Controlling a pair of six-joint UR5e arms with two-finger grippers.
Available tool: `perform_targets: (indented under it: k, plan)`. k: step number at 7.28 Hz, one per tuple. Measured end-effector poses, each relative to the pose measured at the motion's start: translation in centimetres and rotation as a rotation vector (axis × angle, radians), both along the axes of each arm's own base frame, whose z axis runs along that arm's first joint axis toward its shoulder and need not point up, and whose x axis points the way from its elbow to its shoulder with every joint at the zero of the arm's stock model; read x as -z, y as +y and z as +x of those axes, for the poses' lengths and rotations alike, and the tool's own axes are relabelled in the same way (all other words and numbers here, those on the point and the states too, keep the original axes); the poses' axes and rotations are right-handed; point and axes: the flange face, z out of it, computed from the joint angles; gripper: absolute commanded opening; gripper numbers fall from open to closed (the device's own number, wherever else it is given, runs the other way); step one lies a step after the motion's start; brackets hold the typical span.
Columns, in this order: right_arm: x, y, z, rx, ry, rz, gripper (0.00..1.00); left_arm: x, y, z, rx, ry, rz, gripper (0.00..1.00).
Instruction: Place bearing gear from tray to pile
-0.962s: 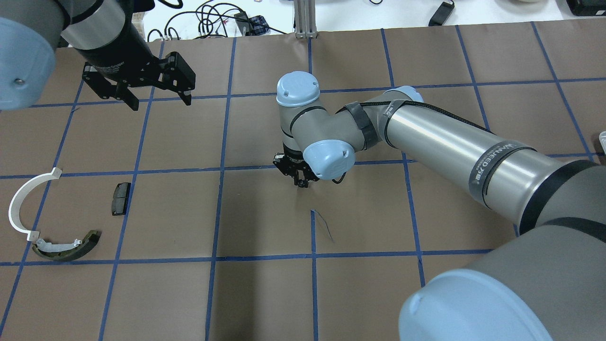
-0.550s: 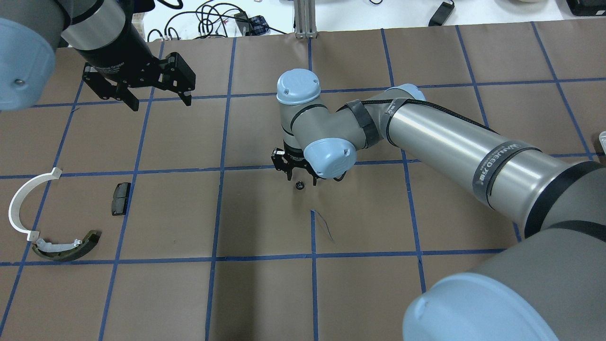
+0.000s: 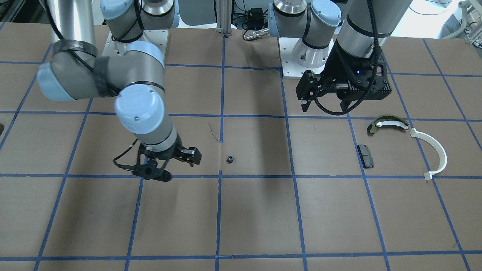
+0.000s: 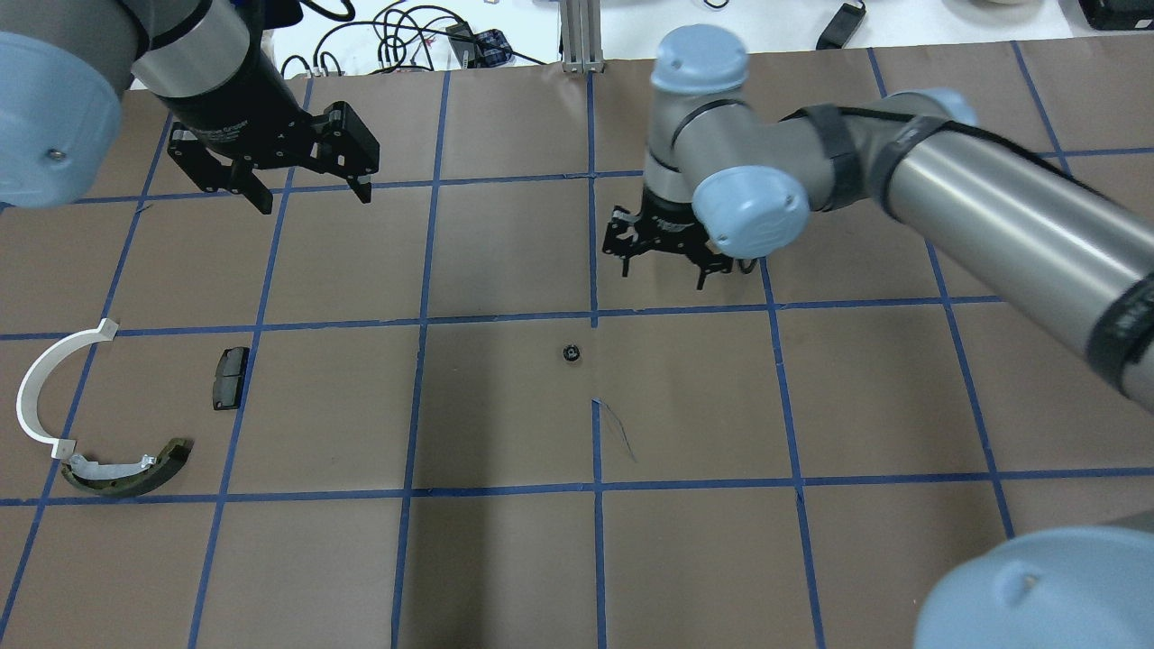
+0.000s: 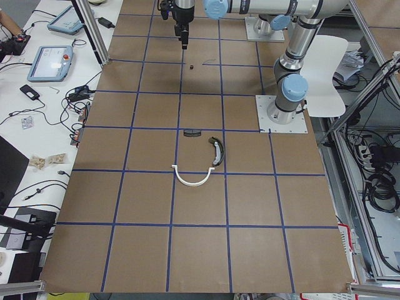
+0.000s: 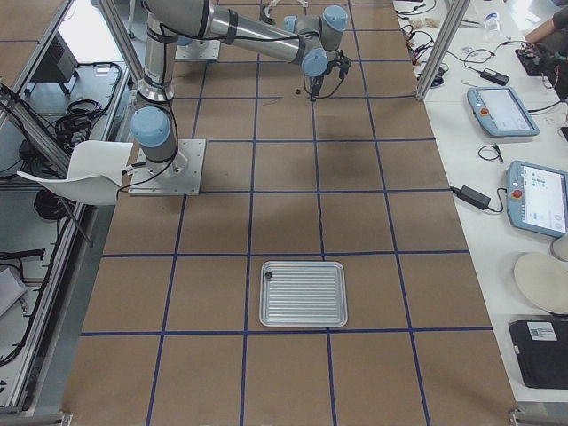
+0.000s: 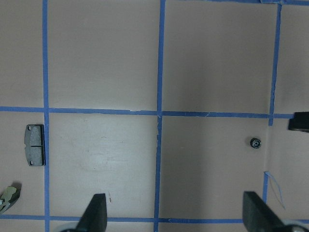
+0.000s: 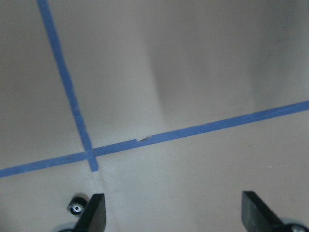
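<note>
The bearing gear, a small black toothed ring, lies alone on the brown paper near the table's middle. My right gripper hangs open and empty above the table, beyond the gear and a little to its right. The pile sits at the left: a white arc, an olive-and-white brake shoe and a black pad. My left gripper hovers open and empty at the far left, above the paper beyond the pile. The tray shows only in the exterior right view.
Blue tape lines divide the brown paper into squares. A thin blue scrap lies just nearer than the gear. Cables lie beyond the table's far edge. A small dark part sits in the tray's corner.
My right gripper opened, let go of the bearing gear on the paper, then rose and moved away toward the far right. The gear stayed put. The left gripper barely shifted.
</note>
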Motion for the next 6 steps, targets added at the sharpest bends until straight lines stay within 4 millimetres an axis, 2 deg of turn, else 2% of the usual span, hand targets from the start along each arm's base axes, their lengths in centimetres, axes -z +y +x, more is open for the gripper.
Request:
perform_targets:
  k: [1, 2, 3, 4, 6]
  plan:
    - [-1.9, -0.7, -5.8, 0.020, -0.008, -0.001, 0.99, 2.4, -0.1, -3.2, 0.022, -0.001, 0.030, 1.00]
    - [-3.3, -1.0, -11.9, 0.022, -0.021, 0.008, 0.99, 6.2, -0.1, -7.0, 0.054, -0.004, 0.051, 1.00]
    - [-3.8, -0.8, -17.6, 0.006, -0.035, 0.031, 0.99, 10.9, 0.0, -10.5, 0.080, -0.004, 0.045, 1.00]
    - [-3.9, -0.2, -23.1, -0.028, -0.040, 0.059, 0.99, 15.4, 0.3, -13.0, 0.097, -0.002, 0.033, 1.00]
    - [-3.9, 1.5, -32.5, -0.134, -0.038, 0.090, 0.99, 21.9, 1.3, -15.6, 0.117, -0.016, 0.060, 1.00]
